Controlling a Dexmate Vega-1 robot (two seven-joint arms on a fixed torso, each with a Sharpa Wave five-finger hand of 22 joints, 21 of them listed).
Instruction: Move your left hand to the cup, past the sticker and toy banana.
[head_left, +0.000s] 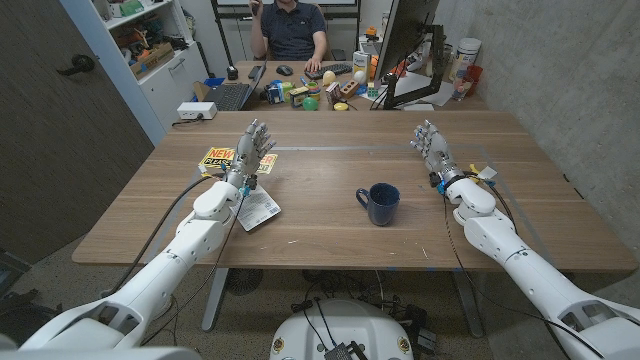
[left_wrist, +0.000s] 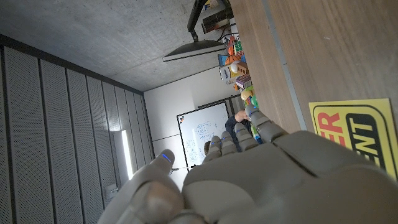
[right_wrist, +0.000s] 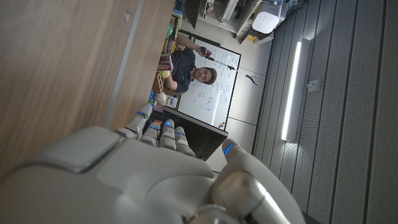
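Observation:
A dark blue cup (head_left: 380, 203) stands on the wooden table (head_left: 330, 235), right of the middle, with its handle towards my left side. My left hand (head_left: 254, 148) is held open well to the left of the cup, fingers apart and pointing to the far side. It is over a yellow sticker (head_left: 214, 158) with red letters, which also shows beside the left hand (left_wrist: 249, 180) as the sticker (left_wrist: 357, 134). More of the same yellow sticker shows just right of that hand. My right hand (head_left: 430, 142) is open, right of the cup and farther back; in its wrist view the right hand (right_wrist: 155, 180) holds nothing.
A white printed card (head_left: 259, 209) lies under my left forearm. Something small and yellow (head_left: 487, 172) sits by my right wrist. Behind this table a second desk (head_left: 300, 100) carries toys, a keyboard and a monitor (head_left: 405, 40), with a person (head_left: 290, 25) seated at it.

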